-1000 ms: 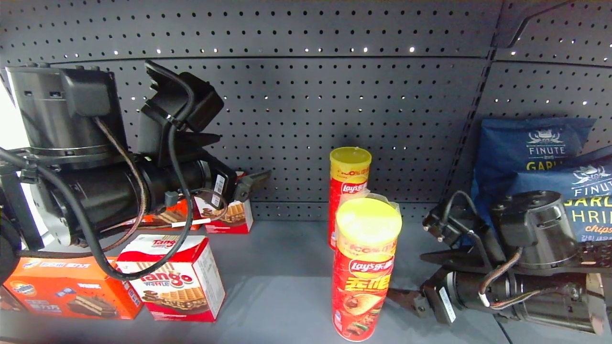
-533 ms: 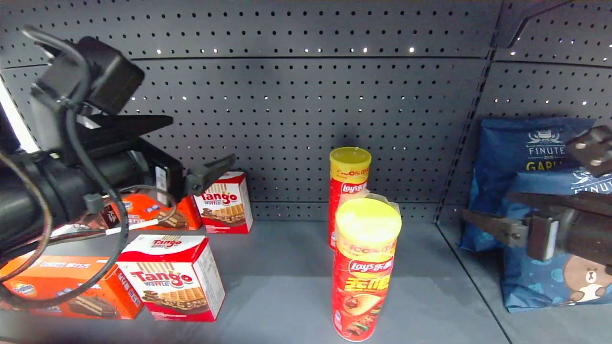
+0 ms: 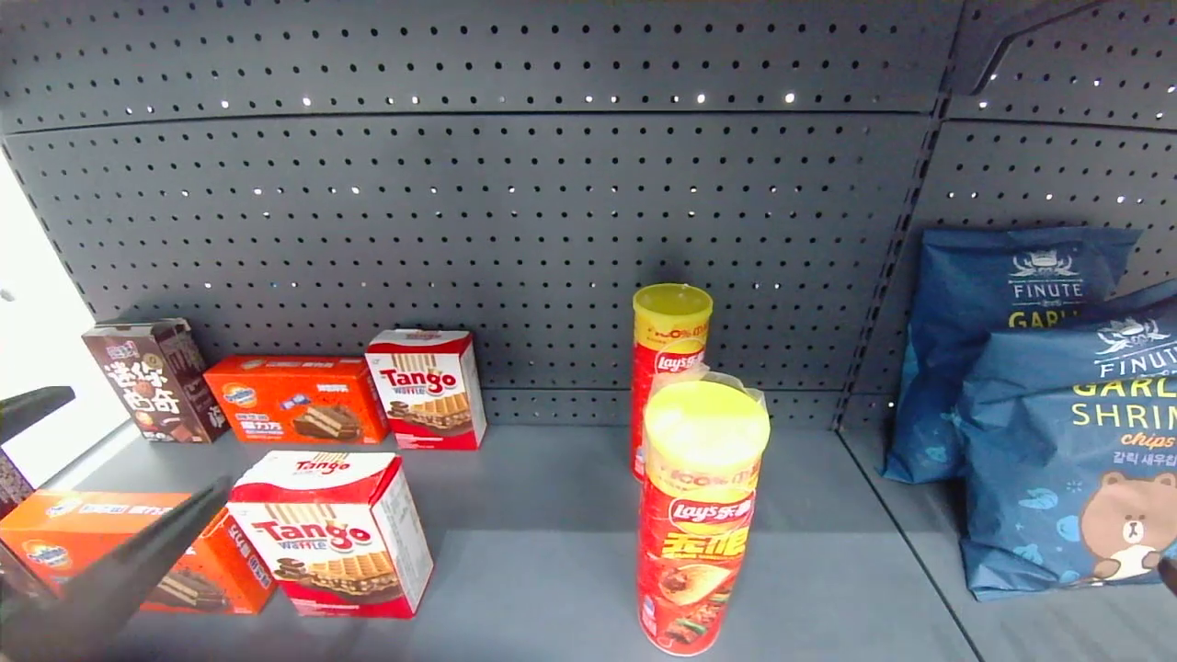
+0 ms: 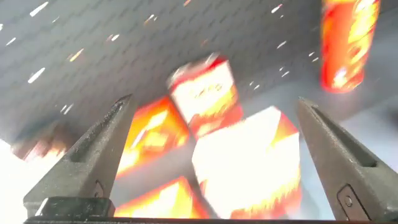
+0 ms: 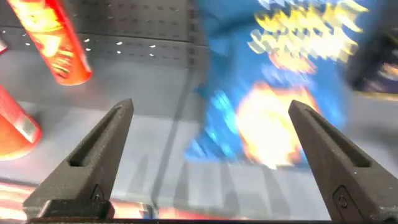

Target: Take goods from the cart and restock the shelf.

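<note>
Red chip cans (image 3: 703, 515) standing on the shelf (image 3: 552, 552)

Head view: two cans are standing upright, one behind the other, with wafer boxes (image 3: 331, 542) sitting to their left and blue shrimp chip bags (image 3: 1076, 441) leaning on the right. Left wrist view: the left gripper (image 4: 214, 102) is facing the boxes, jaws spread. Right wrist view: the right gripper (image 5: 211, 104) is facing the bags, jaws wide apart

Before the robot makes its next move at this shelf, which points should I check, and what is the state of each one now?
1. Left gripper open and empty: ok.
2. Right gripper open and empty: ok.
3. Front chip can stands upright: ok.
4. Free shelf space between front wafer box and the can: ok.
5. Where the cart stands: cannot tell.
</note>
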Controlling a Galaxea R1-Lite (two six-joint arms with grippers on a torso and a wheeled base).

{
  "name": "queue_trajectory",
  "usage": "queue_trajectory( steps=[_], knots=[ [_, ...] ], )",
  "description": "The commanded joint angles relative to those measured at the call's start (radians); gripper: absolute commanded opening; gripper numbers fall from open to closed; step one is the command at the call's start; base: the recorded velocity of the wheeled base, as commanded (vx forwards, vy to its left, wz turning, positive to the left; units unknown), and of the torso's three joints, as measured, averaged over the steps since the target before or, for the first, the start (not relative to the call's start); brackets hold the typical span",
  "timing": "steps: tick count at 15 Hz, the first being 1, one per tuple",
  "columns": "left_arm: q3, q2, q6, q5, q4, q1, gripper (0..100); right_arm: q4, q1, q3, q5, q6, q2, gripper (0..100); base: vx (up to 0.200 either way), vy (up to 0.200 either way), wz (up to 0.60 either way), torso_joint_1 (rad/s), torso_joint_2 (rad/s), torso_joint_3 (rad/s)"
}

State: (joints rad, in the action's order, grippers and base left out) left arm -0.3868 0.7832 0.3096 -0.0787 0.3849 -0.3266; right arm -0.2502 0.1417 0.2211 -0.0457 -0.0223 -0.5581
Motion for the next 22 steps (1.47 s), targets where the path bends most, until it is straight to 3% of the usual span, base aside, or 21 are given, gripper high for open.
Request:
queue_trajectory(
  steps=[1, 2, 3, 5, 8, 10, 13, 15, 18, 19, 22],
  knots=[
    [0.180, -0.302, 0.002, -0.088, -0.084, 0.015, 100, 0.002, -0.051, -0.201, -0.002, -0.004, 0.305, 100, 0.000, 0.000, 0.00, 0.000, 0.00, 0.000],
    [0.195, -0.424, 0.005, -0.099, -0.219, 0.017, 100, 0.108, -0.053, -0.221, 0.001, -0.001, 0.465, 100, 0.000, 0.000, 0.00, 0.000, 0.00, 0.000],
    [0.190, -0.464, 0.009, -0.099, -0.273, 0.018, 100, 0.170, -0.053, -0.221, -0.002, 0.009, 0.489, 100, 0.000, 0.000, 0.00, 0.000, 0.00, 0.000],
    [0.175, -0.596, 0.039, -0.096, -0.432, 0.020, 100, 0.175, -0.051, -0.221, 0.089, 0.004, 0.475, 100, 0.000, 0.000, 0.00, 0.000, 0.00, 0.000],
    [0.187, -0.634, 0.039, -0.082, -0.463, 0.012, 100, 0.178, -0.051, -0.221, 0.144, 0.001, 0.475, 100, 0.000, 0.000, 0.00, 0.000, 0.00, 0.000],
    [0.217, -0.641, 0.037, 0.025, -0.463, 0.006, 100, 0.180, -0.053, -0.221, 0.173, -0.001, 0.475, 100, 0.000, 0.000, 0.00, 0.000, 0.00, 0.000],
    [0.309, -0.682, 0.036, 0.109, -0.463, 0.006, 100, 0.181, -0.051, -0.221, 0.129, 0.002, 0.475, 100, 0.000, 0.000, 0.00, 0.000, 0.00, 0.000],
    [0.321, -0.697, 0.009, 0.137, -0.463, 0.011, 100, 0.181, -0.051, -0.221, 0.132, 0.002, 0.475, 100, 0.000, 0.000, 0.00, 0.000, 0.00, 0.000],
    [0.330, -0.696, -0.158, 0.143, -0.460, 0.001, 100, 0.183, -0.053, -0.221, 0.135, 0.004, 0.475, 100, 0.000, 0.000, 0.00, 0.000, 0.00, 0.000],
    [0.332, -0.696, -0.184, 0.145, -0.460, -0.003, 100, 0.183, -0.053, -0.221, 0.136, 0.007, 0.475, 100, 0.000, 0.000, 0.00, 0.000, 0.00, 0.000],
    [0.332, -0.766, -0.188, 0.145, -0.460, 0.008, 100, 0.181, -0.051, -0.221, 0.130, 0.012, 0.475, 100, 0.000, 0.000, 0.00, 0.000, 0.00, 0.000]
  ],
)
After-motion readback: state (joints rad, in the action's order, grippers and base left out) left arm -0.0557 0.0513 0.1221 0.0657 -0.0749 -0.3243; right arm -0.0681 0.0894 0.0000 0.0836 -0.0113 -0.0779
